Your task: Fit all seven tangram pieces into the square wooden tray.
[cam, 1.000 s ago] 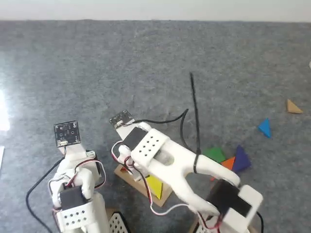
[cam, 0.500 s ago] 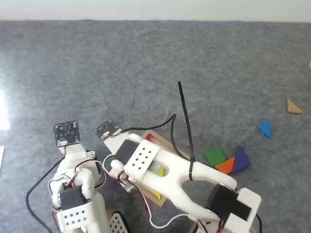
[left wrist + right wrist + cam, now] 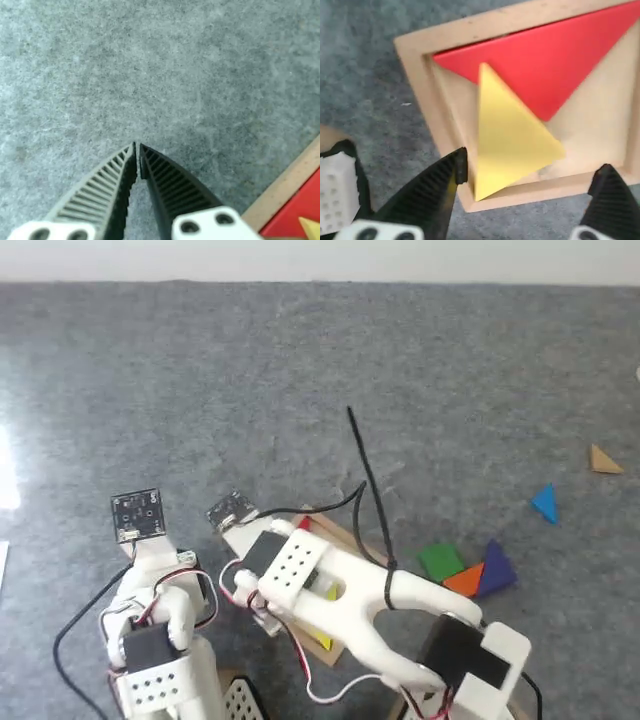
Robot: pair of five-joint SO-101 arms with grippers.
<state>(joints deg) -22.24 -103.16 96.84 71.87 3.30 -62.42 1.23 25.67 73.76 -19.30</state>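
The square wooden tray [image 3: 418, 95] lies right under the right gripper [image 3: 532, 165], whose ribbed black fingers are spread wide and hold nothing; one fingertip hangs over the tray's rim, the other farther along the same rim. Inside the tray, a large flat red triangle [image 3: 555, 60] fills one side. A smaller yellow triangle [image 3: 510, 140] sits between the spread fingers, its tip overlapping the red piece and another corner pushed up against the pale, smooth rim. The left gripper [image 3: 137, 147] is pinched closed with nothing in it, above bare mat, with a corner of the tray just off to its side. From above, the right arm's white body and a looping black cable [image 3: 365, 490] cover most of the tray. Well away from both grippers, a green piece [image 3: 440, 560], an orange triangle [image 3: 466, 579] and a dark purple piece [image 3: 497, 567] huddle together, touching. A blue triangle [image 3: 544, 503] and a tan triangle [image 3: 602, 459] lie farther out, each alone. Everything rests on a fuzzy grey felt mat [image 3: 300, 370].
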